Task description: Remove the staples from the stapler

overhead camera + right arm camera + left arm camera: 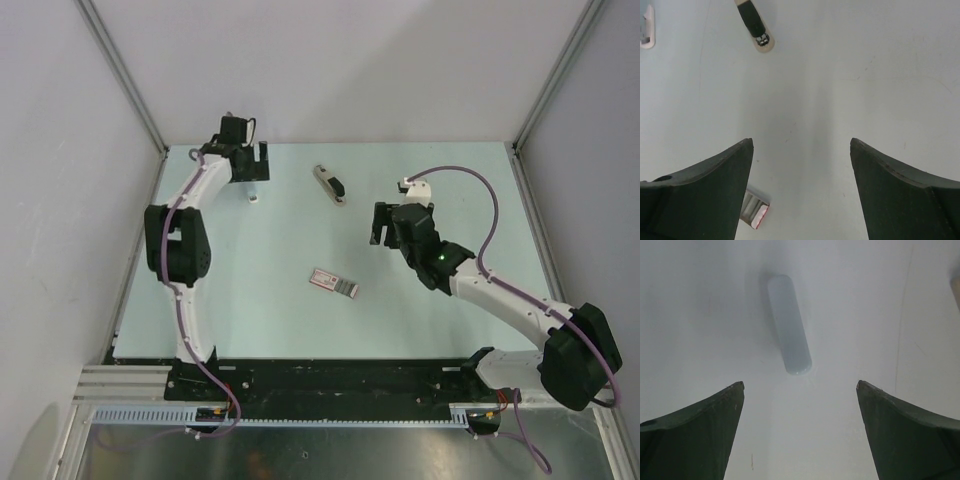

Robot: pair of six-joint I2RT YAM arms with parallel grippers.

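The stapler (328, 185), slim with a tan body and a black top part, lies on the table at the back middle. Its end also shows at the top of the right wrist view (754, 25). Grey strips of staples show in an open box mid-table. My left gripper (252, 170) is open and empty at the back left, left of the stapler. In the left wrist view (800, 385) bare table lies between the fingers. My right gripper (385, 232) is open and empty, to the right of and nearer than the stapler. It is also open in the right wrist view (801, 142).
A flat pink-and-white box (333, 282) lies mid-table; its corner shows by my right gripper's left finger (754, 212). A small white oblong piece (254, 197) lies just ahead of my left gripper (788, 324). It also shows in the right wrist view (647, 27). Walls enclose the table.
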